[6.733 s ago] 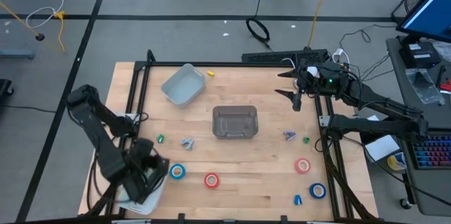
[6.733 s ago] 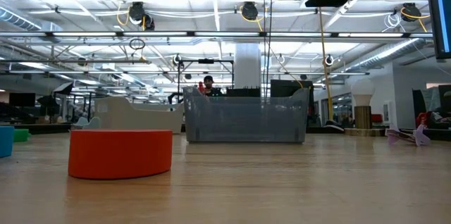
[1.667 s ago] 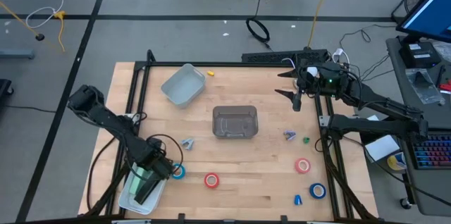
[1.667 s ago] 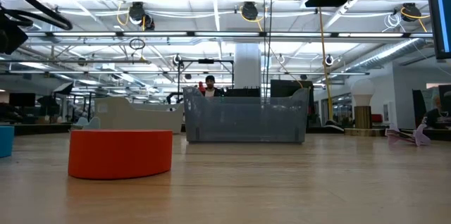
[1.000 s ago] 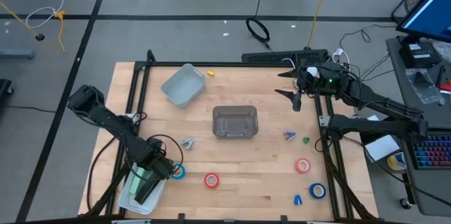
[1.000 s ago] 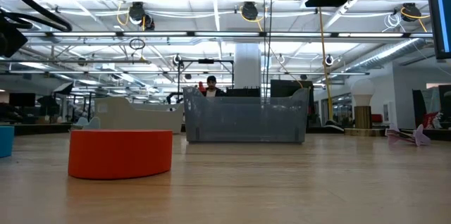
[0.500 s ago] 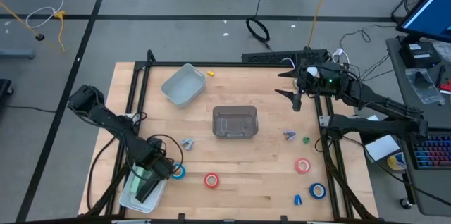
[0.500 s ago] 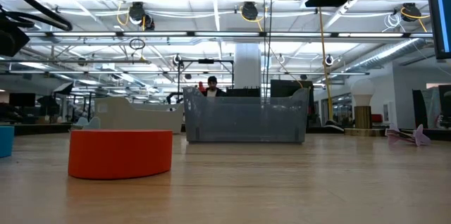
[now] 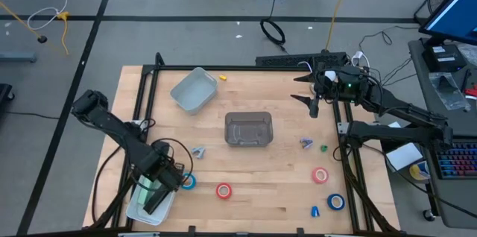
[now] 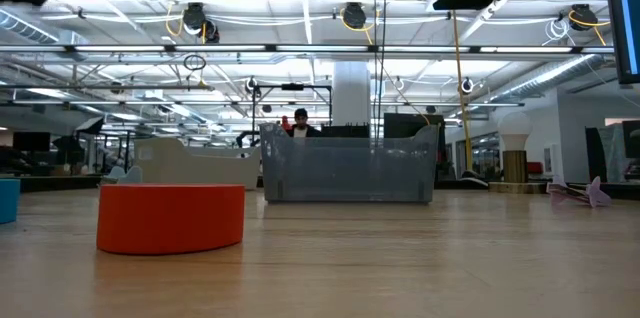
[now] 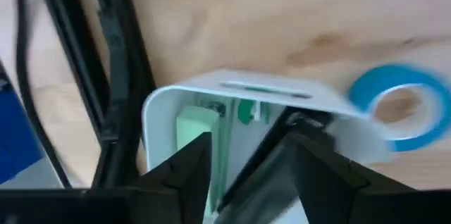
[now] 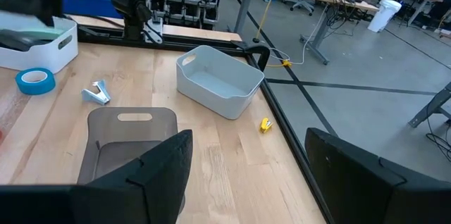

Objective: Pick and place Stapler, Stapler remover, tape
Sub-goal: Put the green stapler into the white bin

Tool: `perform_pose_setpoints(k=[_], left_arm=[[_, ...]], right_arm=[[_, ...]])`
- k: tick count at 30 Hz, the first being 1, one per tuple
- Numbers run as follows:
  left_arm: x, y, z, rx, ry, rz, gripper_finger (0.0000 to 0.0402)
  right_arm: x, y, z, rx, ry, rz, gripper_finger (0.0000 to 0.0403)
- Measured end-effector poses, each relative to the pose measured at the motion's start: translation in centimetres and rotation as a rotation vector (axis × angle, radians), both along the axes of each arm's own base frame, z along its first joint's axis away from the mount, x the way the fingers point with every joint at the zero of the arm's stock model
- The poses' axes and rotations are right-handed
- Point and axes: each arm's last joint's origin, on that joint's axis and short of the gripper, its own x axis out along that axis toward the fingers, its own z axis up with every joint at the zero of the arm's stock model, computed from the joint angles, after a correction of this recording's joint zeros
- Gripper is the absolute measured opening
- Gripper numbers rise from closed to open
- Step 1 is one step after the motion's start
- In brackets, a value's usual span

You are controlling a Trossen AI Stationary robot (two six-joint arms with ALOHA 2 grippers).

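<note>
At the table's near left corner, a white bin (image 9: pixel 149 200) holds a pale green stapler (image 11: pixel 194 129), and the left gripper (image 9: pixel 165 181) hangs over that bin. In the left wrist view its two dark fingers (image 11: pixel 184 168) stand apart with a black stapler in the bin visible between them, the bin's rim showing in the gap. Just beside the bin lies a blue tape (image 9: pixel 188 182), a small ring with a pale core; the same roll shows in the left wrist view (image 11: pixel 398 108), touching the bin's outer wall. A red tape (image 9: pixel 223 190) lies a little farther along the near edge. Toward the right side sit another red tape (image 9: pixel 320 175) and another blue tape (image 9: pixel 336 202), well apart from the first pair. A small grey remover (image 9: pixel 197 150) lies between the white bin and the grey bin (image 9: pixel 248 130) at the table's middle. A second, purplish remover (image 9: pixel 305 144) lies right of the grey bin. A pale blue bin (image 9: pixel 193 89) stands tilted at the far left. The right gripper (image 9: pixel 307 88) waits over the far right of the table, fingers (image 12: pixel 158 175) wide apart and empty.
</note>
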Motion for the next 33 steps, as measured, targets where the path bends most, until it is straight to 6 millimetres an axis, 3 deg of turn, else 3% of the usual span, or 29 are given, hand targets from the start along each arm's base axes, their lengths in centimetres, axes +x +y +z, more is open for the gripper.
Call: perform_pose_setpoints(k=[6,10,21,27,33], left_arm=[[2.2,1.0,5.7,0.219,-0.316,-0.058,0.0148],[4.2,2.5,8.0,0.352,-0.509,-0.185,0.012],[10.9,7.6,9.1,0.485,-0.704,-0.601,0.0046],[13.2,10.7,10.4,0.624,-0.794,-0.738,0.0006],[14.6,14.2,11.2,0.646,-0.887,-0.832,0.001]], right_arm=[[0.0,0.0,0.0,0.002,0.005,0.0,0.0267],[-0.2,0.1,-0.3,0.013,0.028,0.0,0.0267],[-2.0,0.9,-1.6,0.11,0.183,-0.01,0.0267],[-2.8,1.3,-2.5,0.158,0.288,-0.012,0.0267],[-3.4,1.5,-3.4,0.267,0.375,-0.049,0.0267]])
